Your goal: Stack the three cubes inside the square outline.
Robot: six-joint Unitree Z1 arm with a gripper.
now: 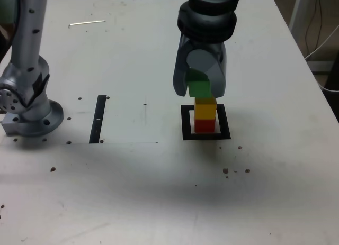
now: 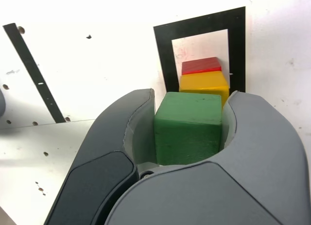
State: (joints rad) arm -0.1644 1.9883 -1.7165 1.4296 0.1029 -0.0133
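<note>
- Green is the colour in play: the tool [image 1: 200, 86] is clamped on the green cube [image 1: 199, 88], one jaw pressed to each of its side faces, as the wrist view shows plainly.
- Below it, the yellow cube [image 1: 205, 109] sits on the red cube [image 1: 204, 125], and that pair stands on the white centre of the square outline [image 1: 186, 123].
- From the exterior view the green cube's underside appears to be at or just above the yellow cube's top. Whether the two touch cannot be told.
- Judged from this, the step in hand is the last placement: two cubes are stacked and the third is being brought onto them.
- In the exterior view the green cube looks shifted a little toward that view's left of the yellow one. The wrist view also shows the lower cubes off to one side of it, though the camera's slant may account for part of that.
- The next move likely calls for a small sideways correction so the faces line up, then a gentle settle onto the yellow top, and only then spreading the jaws. A release while offset could tip the column.
- Count of cubes: three, one green, one yellow, one red.
- Count of square outlines: one.
- Also on the white counter [image 1: 275, 192]: one narrow black strip [image 1: 99, 118], well apart from the outline toward the exterior view's left.
</note>
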